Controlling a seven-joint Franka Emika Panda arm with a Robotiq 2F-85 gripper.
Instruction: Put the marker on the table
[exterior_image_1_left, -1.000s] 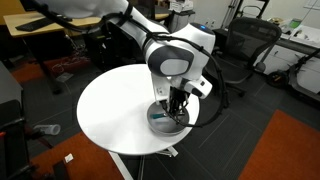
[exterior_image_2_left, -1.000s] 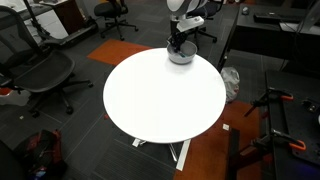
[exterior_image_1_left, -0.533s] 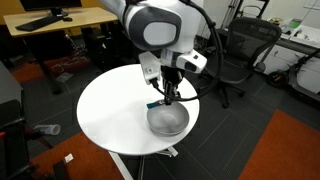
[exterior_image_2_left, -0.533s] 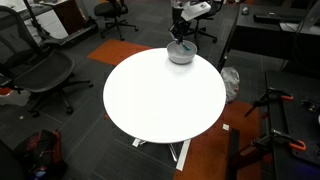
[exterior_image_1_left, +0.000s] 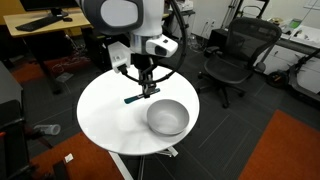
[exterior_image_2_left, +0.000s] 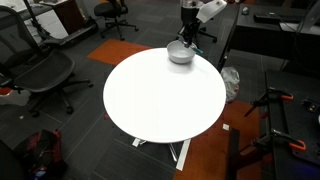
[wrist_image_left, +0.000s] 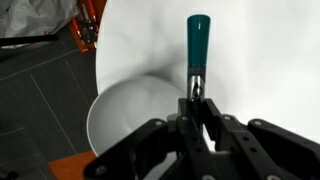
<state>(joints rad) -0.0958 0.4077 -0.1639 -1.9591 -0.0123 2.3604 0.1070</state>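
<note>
My gripper (exterior_image_1_left: 146, 90) is shut on the marker (exterior_image_1_left: 134, 97), a slim teal stick with a dark end, and holds it in the air above the round white table (exterior_image_1_left: 110, 120), beside the silver-grey bowl (exterior_image_1_left: 167, 117). In the wrist view the marker (wrist_image_left: 197, 42) sticks out from between the closed fingers (wrist_image_left: 197, 108), with the bowl (wrist_image_left: 135, 115) below and to the left. In an exterior view the gripper (exterior_image_2_left: 186, 38) hangs above the bowl (exterior_image_2_left: 180, 53) at the far edge of the table (exterior_image_2_left: 160, 95); the marker's teal end can be made out there.
Black office chairs (exterior_image_1_left: 235, 50) stand behind the table, and another chair (exterior_image_2_left: 40, 70) stands off to one side. Wooden desks (exterior_image_1_left: 50, 25) stand at the back. Orange carpet patches (exterior_image_1_left: 285, 145) lie on the dark floor. A tripod (exterior_image_2_left: 280, 115) stands near the table.
The gripper has risen out of the bowl with the marker and moved sideways off it, over the bare white tabletop.
</note>
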